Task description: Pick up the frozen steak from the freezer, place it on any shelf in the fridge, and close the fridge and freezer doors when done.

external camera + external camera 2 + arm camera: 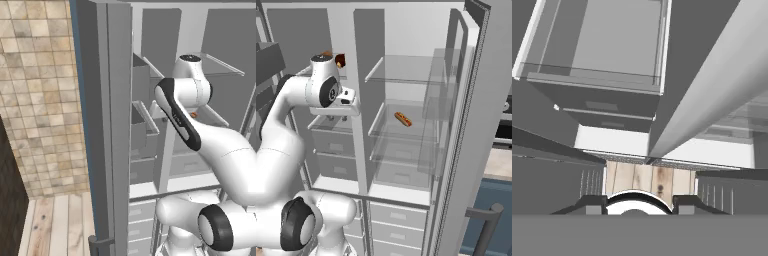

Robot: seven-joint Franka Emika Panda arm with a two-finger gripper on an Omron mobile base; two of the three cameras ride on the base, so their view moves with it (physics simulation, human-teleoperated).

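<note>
The frozen steak (340, 60) shows as a small dark red-brown lump high in the freezer (331, 140), partly hidden behind my wrist. My gripper (638, 202) is just in front of the freezer, lower than the steak, pointing down over the wooden floor and my base. It is open, its tips stand wide apart, and nothing lies between them. The fridge (406, 165) is to the right, with see-through glass shelves (406, 70) spanning it. The freezer door (100, 125) and the fridge door (476, 125) both stand wide open.
An orange-brown sausage (402, 118) lies on the middle glass shelf. The grey divider (358, 125) between the two halves stands close to my hand's right. Grey drawers (398, 217) run below. A tiled wall (40, 100) and wooden floor (55, 225) lie left of the freezer door.
</note>
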